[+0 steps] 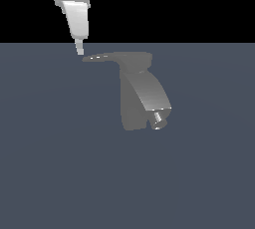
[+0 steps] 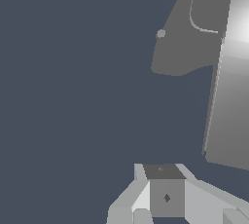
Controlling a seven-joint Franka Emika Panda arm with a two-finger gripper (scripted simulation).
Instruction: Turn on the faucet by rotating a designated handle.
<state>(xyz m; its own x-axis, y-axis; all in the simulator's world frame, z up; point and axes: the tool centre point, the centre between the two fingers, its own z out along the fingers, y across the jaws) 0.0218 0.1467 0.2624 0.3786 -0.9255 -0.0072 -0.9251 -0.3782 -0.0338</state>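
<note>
The matte grey faucet (image 1: 144,93) stands in the middle of the exterior view, its shiny nozzle (image 1: 158,119) at the lower end. The handle (image 1: 104,57) is a thin flat lever that runs from the cap (image 1: 135,59) toward the exterior view's left. My white gripper (image 1: 79,50) comes down from above. Its fingers are together and empty, their tips just above and to the left of the handle's tip. I cannot tell whether they touch it. In the wrist view, grey parts of the faucet (image 2: 231,96) lie beside my gripper (image 2: 161,170). I cannot tell which part is the handle.
The faucet stands on a flat dark blue-grey floor (image 1: 60,163) that runs to a black background. No other object is in view.
</note>
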